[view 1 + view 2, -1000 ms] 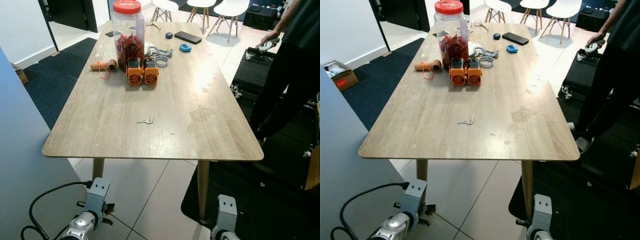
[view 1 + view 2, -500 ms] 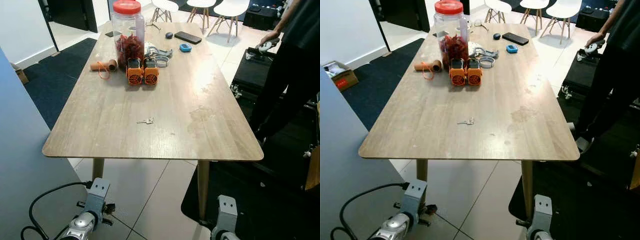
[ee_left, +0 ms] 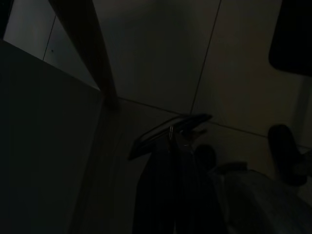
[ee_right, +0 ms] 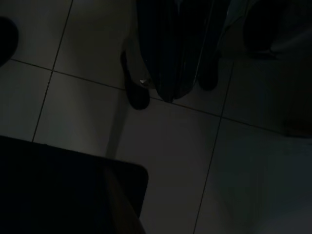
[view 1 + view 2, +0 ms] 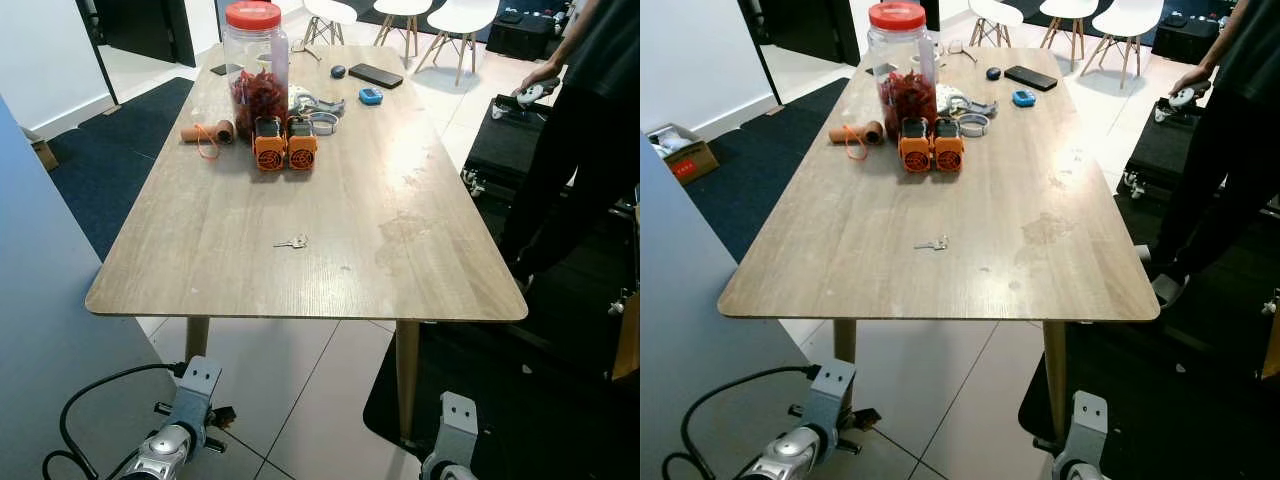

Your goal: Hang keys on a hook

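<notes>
A single key lies on the wooden table; both arms are hung low in front of it.

The key (image 5: 291,241) is seen flat on the bare wood, nearer the table's (image 5: 440,270) near edge than its far end. At the far end a red-lidded jar (image 5: 256,60), two orange units (image 5: 284,144) and a spool of orange cord (image 5: 205,131) are grouped. A person (image 5: 585,130) is stationed off the right edge. The left gripper (image 3: 168,146) is viewed over floor tiles, fingers closed together with a dark object held at their tips. The right gripper (image 4: 170,73) is likewise pressed closed but empty.
</notes>
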Robot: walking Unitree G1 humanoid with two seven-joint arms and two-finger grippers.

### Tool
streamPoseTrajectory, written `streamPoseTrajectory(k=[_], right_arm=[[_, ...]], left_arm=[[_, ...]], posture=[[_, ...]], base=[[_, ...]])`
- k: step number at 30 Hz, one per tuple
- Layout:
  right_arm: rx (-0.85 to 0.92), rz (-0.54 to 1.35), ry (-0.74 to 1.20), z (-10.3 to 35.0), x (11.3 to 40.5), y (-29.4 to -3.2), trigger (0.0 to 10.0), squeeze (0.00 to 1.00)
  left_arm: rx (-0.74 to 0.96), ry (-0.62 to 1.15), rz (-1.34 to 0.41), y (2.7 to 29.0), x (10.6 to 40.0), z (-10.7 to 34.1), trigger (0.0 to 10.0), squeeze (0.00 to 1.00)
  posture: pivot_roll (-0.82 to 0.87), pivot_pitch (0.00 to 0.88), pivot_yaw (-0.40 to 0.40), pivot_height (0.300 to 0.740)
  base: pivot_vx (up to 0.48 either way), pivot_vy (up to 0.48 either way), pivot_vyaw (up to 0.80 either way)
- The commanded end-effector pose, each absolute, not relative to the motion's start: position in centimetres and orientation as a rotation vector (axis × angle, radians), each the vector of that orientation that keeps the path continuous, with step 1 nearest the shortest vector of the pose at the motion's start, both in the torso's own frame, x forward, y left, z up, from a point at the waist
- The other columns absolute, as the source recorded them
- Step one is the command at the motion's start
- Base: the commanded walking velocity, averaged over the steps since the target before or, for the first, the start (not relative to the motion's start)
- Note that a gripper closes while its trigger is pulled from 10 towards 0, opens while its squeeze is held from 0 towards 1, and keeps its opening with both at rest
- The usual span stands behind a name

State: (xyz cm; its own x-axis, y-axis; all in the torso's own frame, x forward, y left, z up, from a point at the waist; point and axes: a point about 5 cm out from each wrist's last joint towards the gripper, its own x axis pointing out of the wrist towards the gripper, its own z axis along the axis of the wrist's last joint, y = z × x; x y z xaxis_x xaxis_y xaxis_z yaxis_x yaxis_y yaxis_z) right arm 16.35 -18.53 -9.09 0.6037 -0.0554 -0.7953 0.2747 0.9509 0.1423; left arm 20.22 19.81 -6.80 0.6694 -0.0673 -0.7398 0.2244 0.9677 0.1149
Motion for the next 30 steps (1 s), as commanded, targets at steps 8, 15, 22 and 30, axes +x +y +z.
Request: streamPoseTrajectory(k=[8,15,22,30], right_arm=[[0.257,-0.185,0.925,-9.2,16.3,-18.3,10.0,0.00],[0.246,-0.194,0.923,-9.1,16.5,-18.6,10.0,0.00],[0.236,-0.207,0.916,-8.9,16.6,-19.3,10.0,0.00],[0.229,-0.232,0.894,-8.6,17.0,-20.4,10.0,0.00]], left_arm=[[0.235,0.837,-0.169,20.1,20.5,-6.7,10.0,0.00],[0.248,0.848,-0.167,20.1,20.5,-6.7,10.0,0.00],[0.251,0.855,-0.163,19.9,20.5,-6.8,10.0,0.00],[0.276,0.853,-0.170,19.6,20.3,-7.0,10.0,0.00]], posture=[[0.11,0.023,-0.019,0.740],[0.10,0.021,-0.012,0.740],[0.09,0.021,-0.022,0.740],[0.08,0.045,-0.003,0.740]], base=[[0.000,0.000,0.00],[0.000,0.000,0.00],[0.000,0.000,0.00],[0.000,0.000,0.00]])
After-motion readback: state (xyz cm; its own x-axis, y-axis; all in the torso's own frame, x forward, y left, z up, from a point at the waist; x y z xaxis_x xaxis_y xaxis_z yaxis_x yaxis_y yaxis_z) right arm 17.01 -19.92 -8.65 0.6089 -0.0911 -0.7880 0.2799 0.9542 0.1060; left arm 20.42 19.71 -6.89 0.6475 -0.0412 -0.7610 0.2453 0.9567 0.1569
